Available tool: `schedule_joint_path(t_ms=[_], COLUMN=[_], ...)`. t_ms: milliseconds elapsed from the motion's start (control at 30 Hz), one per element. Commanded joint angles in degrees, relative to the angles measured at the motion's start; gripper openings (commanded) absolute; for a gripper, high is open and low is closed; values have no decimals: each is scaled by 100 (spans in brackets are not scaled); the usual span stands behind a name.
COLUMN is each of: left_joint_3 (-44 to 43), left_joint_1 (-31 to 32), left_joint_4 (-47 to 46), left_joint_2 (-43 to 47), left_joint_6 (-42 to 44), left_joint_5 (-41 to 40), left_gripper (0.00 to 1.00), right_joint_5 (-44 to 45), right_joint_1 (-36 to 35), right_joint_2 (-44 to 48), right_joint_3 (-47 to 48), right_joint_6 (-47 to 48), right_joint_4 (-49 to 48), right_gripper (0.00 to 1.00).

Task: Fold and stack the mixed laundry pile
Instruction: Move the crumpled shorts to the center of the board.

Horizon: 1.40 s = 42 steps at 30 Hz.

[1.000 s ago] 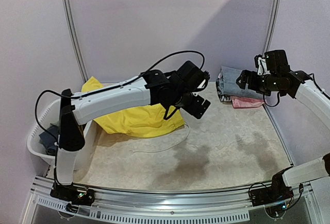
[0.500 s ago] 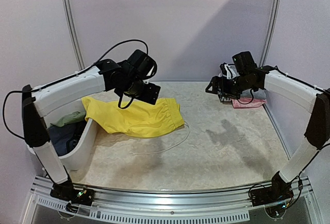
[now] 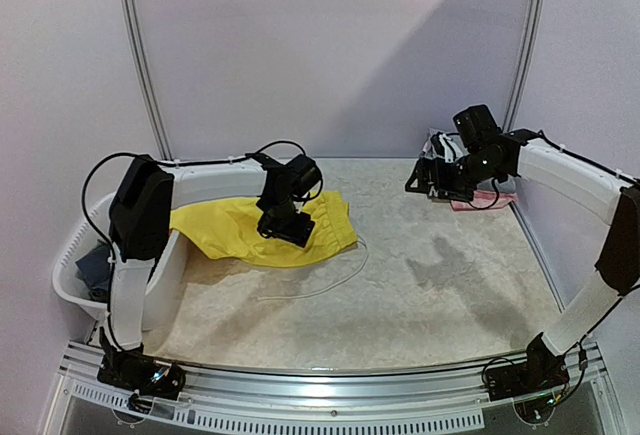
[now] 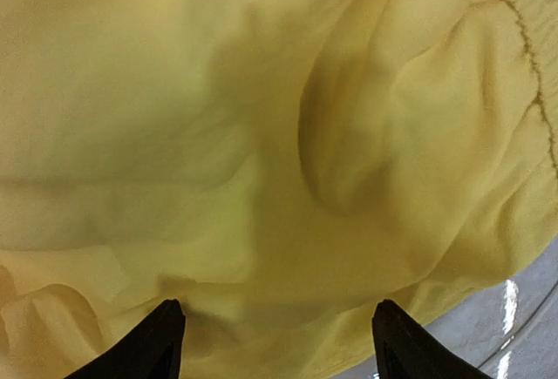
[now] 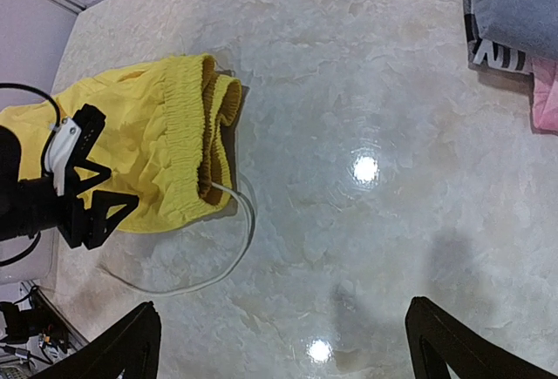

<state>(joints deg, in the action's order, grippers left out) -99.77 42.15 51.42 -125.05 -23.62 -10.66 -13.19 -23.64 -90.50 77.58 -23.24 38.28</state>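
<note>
Yellow shorts (image 4: 261, 135) directly below the left fingers (image 4: 157, 344)

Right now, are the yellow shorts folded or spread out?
Spread out, not folded: the yellow shorts lie loose and wrinkled on the table, waistband gaping open, white drawstring trailing beside them.

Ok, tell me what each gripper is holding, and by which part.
Nothing is held. The left gripper has its jaws apart over the yellow shorts, not clamped on them; the right gripper is open and empty.
</note>
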Motion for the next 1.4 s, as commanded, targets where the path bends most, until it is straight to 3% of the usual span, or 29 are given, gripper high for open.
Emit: schedule_joint_path(t_ms=[0, 100, 467, 633, 967, 1100, 1167, 1367], left_joint_3=[-360, -491, -531, -593, -1420, -1897, -1924, -1226], left_joint_1=[-118, -149, -172, 267, 1344, 1619, 1643, 1518], left_joint_4=[42, 12, -433, -614, -533, -227, -130, -101], left_joint_2=[-361, -604, -907, -796, -1021, -1157, -1034, -239], left_joint_6=[173, 294, 522, 566, 478, 580, 576, 493], left_joint_5=[383, 421, 1202, 1602, 2429, 2803, 2831, 2563], left_gripper=[75, 69, 8, 0, 0, 7, 18, 64], right_joint_5=[231, 259, 374, 574, 467, -62, -483, -1385], right_joint_1=[-7, -9, -5, -9, 33, 156, 219, 304], right_joint_2=[528, 697, 842, 873, 1067, 1204, 1230, 802], right_joint_3=[-312, -412, -297, -235, -562, -953, -1171, -1608], right_joint_6=[43, -9, 95, 279, 742, 799, 780, 443], right_joint_4=[247, 292, 560, 697, 849, 711, 531, -97], right_gripper=[99, 99, 99, 99, 99, 99, 99, 93])
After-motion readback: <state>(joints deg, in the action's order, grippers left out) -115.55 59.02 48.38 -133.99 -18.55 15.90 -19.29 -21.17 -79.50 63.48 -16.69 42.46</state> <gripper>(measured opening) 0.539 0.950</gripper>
